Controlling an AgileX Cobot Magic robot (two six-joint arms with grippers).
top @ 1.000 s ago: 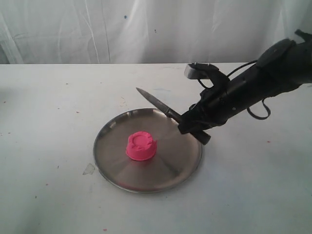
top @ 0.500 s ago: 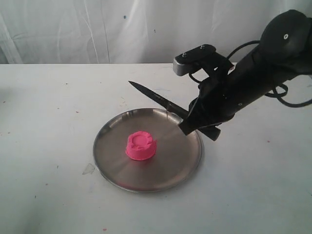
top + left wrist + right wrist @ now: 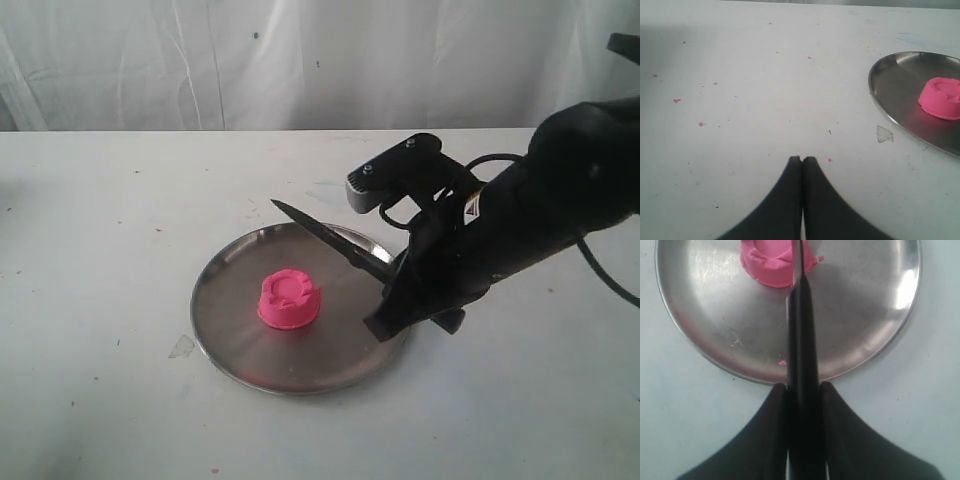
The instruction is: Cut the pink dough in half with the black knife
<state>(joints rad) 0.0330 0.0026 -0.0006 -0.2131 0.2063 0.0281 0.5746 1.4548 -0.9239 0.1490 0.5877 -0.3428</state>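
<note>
The pink dough (image 3: pixel 289 298) is one whole round lump with a ridged top, sitting left of centre on the steel plate (image 3: pixel 240 350). My right gripper (image 3: pixel 385 285) is shut on the black knife (image 3: pixel 320 232) by its handle, at the plate's right rim. The blade slopes up and left, its tip in the air above the plate's far side, apart from the dough. In the right wrist view the knife (image 3: pixel 801 340) runs out between the gripper (image 3: pixel 803 386) fingers, and its blade crosses the dough (image 3: pixel 771 262). My left gripper (image 3: pixel 802 159) is shut on nothing over bare table; the dough (image 3: pixel 941 97) lies far off.
The plate (image 3: pixel 890 95) rests on a white table speckled with pink crumbs. A small clear scrap (image 3: pixel 182 347) lies by the plate's left rim. White sheeting hangs behind the table.
My right arm has swung up and toward the plate's near right rim. The knife came with it. The dough has not moved.
</note>
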